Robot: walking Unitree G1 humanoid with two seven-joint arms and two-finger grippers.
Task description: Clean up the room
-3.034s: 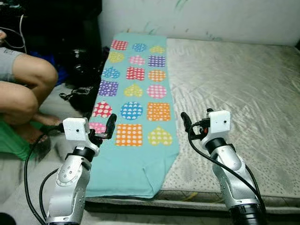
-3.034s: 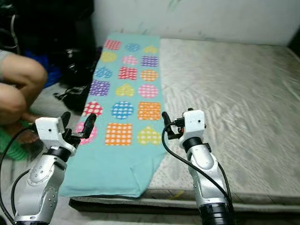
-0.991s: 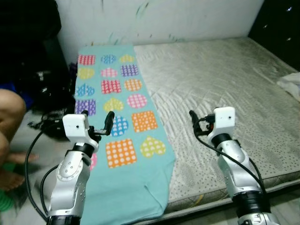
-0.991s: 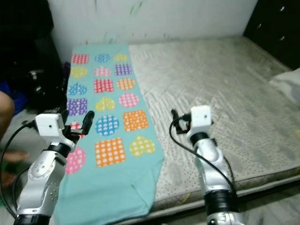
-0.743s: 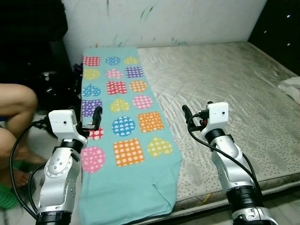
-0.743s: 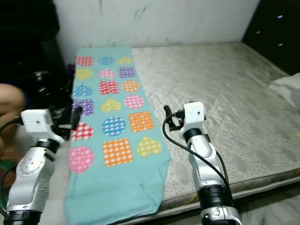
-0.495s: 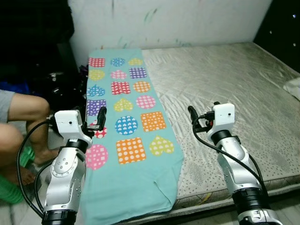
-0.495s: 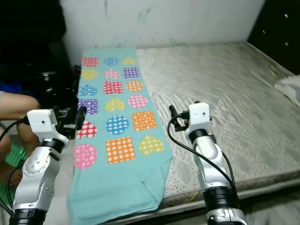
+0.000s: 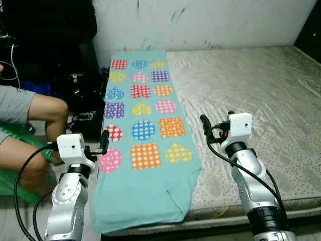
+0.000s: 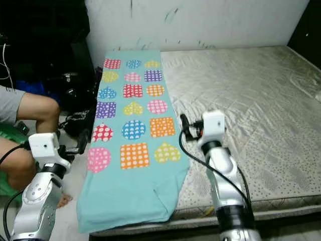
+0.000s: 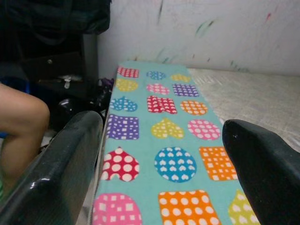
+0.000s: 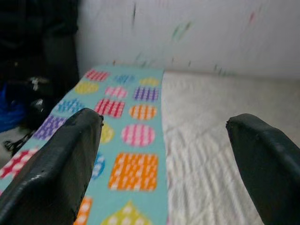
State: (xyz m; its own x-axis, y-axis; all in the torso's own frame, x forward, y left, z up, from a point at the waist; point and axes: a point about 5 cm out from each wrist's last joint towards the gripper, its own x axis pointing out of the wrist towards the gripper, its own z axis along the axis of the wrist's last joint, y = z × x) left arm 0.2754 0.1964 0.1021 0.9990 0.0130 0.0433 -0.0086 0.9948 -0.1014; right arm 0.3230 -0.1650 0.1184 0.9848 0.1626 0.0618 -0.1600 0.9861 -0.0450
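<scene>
A teal blanket (image 9: 145,120) printed with coloured hearts, squares and circles lies along the left side of a bare grey mattress (image 9: 261,85). Its near end hangs over the mattress's front edge. My left gripper (image 9: 88,145) is raised at the blanket's left edge, open, with nothing between its fingers (image 11: 70,154). My right gripper (image 9: 220,124) hovers over the mattress just right of the blanket, also open and empty. Both wrist views look along the blanket (image 12: 136,136) toward the white wall.
A person sits at the left, with a bare knee (image 9: 50,108) close to my left arm, over something green (image 9: 15,135). Black bags and cables (image 9: 83,98) lie on the floor between the person and the mattress. A marked white wall (image 9: 210,20) closes the back.
The camera has swung, so the whole picture has shifted right and the person's legs show more at the left. Both arms keep the same raised pose with open fingers.
</scene>
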